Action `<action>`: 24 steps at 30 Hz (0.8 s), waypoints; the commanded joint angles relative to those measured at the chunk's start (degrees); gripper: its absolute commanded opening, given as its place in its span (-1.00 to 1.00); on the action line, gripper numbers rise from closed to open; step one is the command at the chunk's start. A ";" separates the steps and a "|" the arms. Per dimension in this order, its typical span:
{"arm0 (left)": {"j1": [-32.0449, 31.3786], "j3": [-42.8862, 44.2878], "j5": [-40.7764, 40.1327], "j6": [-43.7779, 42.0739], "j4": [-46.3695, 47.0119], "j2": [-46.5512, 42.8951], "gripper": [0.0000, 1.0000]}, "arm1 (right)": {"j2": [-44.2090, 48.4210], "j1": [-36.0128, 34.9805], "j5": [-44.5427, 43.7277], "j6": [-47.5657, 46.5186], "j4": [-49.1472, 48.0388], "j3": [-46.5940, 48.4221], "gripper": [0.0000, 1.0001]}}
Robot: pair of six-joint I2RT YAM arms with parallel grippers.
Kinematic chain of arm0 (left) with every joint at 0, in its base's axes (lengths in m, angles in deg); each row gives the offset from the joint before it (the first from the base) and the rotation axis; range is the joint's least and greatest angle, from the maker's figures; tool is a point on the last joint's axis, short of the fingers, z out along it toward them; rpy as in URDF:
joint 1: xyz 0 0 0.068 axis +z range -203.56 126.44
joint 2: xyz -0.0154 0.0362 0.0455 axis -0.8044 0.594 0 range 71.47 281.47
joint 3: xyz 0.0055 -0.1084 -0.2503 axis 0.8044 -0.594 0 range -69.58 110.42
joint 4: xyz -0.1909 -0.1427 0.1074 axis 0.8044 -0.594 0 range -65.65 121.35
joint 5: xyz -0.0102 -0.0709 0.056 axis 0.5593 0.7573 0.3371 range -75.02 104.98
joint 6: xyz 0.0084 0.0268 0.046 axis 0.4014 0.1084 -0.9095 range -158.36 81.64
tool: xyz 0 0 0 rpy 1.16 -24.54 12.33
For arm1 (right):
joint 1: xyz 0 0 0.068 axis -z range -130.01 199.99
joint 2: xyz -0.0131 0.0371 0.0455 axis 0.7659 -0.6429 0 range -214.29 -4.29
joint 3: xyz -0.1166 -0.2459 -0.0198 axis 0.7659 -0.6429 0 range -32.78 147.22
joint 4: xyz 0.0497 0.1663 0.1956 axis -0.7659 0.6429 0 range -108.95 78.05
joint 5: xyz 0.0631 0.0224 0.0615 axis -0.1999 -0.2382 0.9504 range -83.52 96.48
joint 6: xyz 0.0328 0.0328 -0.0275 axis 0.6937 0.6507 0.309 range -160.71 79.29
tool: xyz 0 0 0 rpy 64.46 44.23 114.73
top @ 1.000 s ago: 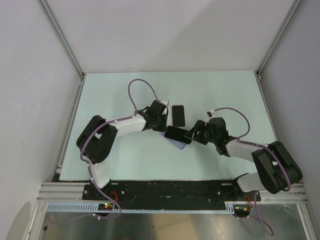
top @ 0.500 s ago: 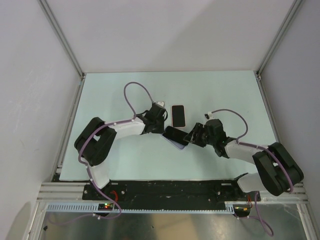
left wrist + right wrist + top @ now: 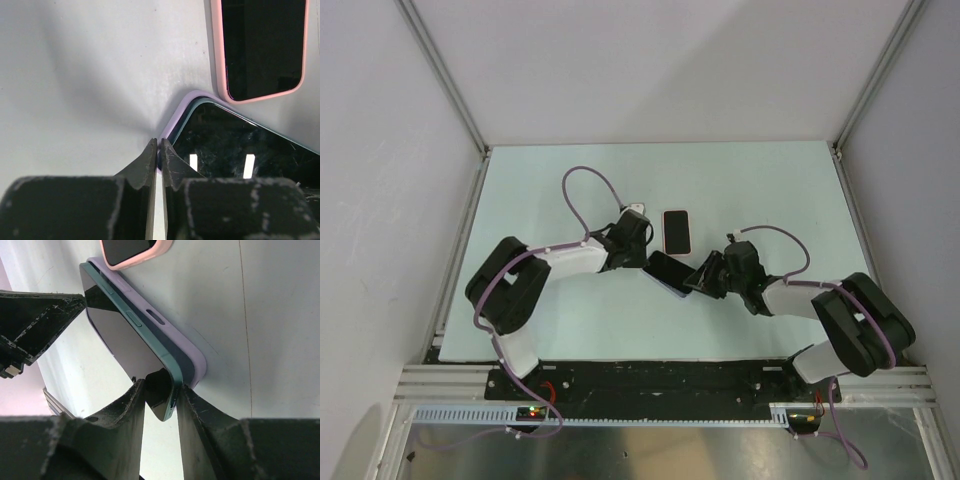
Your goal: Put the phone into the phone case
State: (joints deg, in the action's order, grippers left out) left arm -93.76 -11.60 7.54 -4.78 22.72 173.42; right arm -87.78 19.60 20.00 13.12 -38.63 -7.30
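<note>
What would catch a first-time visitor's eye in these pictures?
At the centre, a dark phone rests tilted on a lilac case, gripped from one side. The right gripper clamps the phone's edge, and the left gripper is closed at the case's corner. Just beyond lies a second phone in a pink case, flat on the table.

Left wrist view: pink-cased phone (image 3: pixel 262 45) is cut by the top edge. The phone (image 3: pixel 240 145) runs off the right edge, its near part behind the left end effector (image 3: pixel 159 147). Only one lilac corner of the phone case (image 3: pixel 175 112) shows.

Right wrist view: the phone's near corner is buried between the fingers of the right end effector (image 3: pixel 160 387).

Top view: the phone case lies mostly under the phone; seating too small to judge.
</note>
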 commanded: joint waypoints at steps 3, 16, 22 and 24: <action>-2.94 -3.09 2.66 4.66 -0.40 -2.57 -0.86 | -2.29 -3.01 0.92 3.33 -9.67 1.07 -0.35; -6.28 -7.15 2.49 10.42 1.98 -5.14 -1.00 | -0.76 -2.05 -0.52 2.31 -8.34 2.87 -0.33; -7.06 -7.22 2.70 11.03 2.36 -4.73 -1.00 | -2.98 -1.89 -0.16 2.33 -11.35 2.91 -0.27; -7.21 -7.25 2.70 11.12 2.38 -4.65 -1.00 | -3.90 -1.87 0.00 2.75 -12.80 2.91 -0.23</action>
State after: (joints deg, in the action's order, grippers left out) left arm -101.08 -17.72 8.44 4.71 26.42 168.83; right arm -90.35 18.29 19.02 15.65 -42.87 -7.02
